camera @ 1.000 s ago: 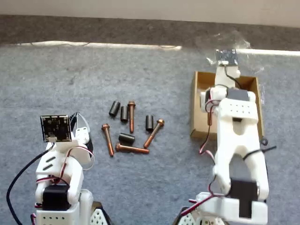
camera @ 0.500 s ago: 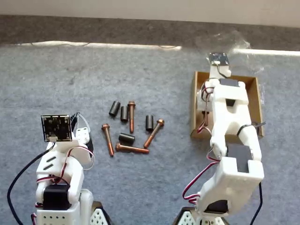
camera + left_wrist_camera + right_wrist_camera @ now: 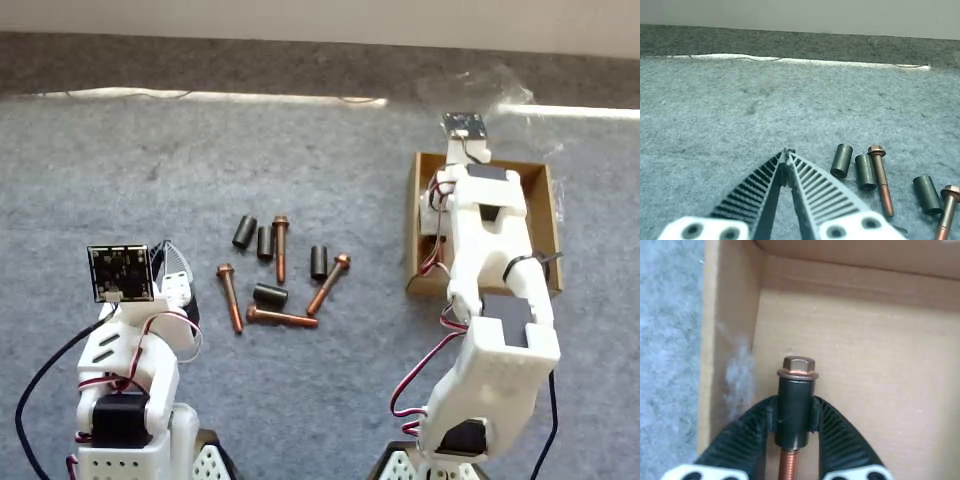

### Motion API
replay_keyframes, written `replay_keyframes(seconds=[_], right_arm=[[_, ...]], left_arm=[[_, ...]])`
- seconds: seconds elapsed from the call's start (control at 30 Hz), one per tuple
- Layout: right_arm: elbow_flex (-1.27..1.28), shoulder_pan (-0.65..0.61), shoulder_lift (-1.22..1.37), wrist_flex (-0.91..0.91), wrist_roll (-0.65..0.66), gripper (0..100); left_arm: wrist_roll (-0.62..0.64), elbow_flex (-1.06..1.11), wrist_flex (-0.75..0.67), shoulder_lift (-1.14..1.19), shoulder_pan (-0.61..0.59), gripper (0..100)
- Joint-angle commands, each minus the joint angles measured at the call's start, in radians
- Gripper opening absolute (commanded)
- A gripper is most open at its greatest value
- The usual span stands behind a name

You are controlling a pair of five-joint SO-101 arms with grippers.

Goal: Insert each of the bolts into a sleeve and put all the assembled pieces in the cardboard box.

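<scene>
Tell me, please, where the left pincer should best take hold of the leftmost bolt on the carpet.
Probably best to grip the leftmost bolt at mid-shank, coming straight down from above with the jaws closing across it. It lies flat with its shank bare. Its tip nears another bolt, so stay toward the head.

A grey, felt-like mat (image 3: 150, 170) covers the table. Along its far edge runs a thin white strip (image 3: 200, 96), with a darker grey band (image 3: 250, 65) beyond it. A crumpled clear plastic sheet (image 3: 500, 85) lies at the mat's far right.
</scene>
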Motion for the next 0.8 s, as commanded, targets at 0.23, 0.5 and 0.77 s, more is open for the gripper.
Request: replay_keyframes(seconds=[0.23,0.5,0.77], right_arm=[[-0.062,0.002,-0.027,-0.002,0.005,14.3],[-0.128,0.004,-0.183,0.105,0.003,14.2],[-0.134,-0.125,-0.493,0.255,0.009,14.2]], left_arm=[[-0.006,-0.005,-0.002,-0.012,-0.002,1],[-0.006,-0.005,-0.002,-0.012,-0.002,1],[-0.006,-0.051,0.021,-0.012,-0.002,1]])
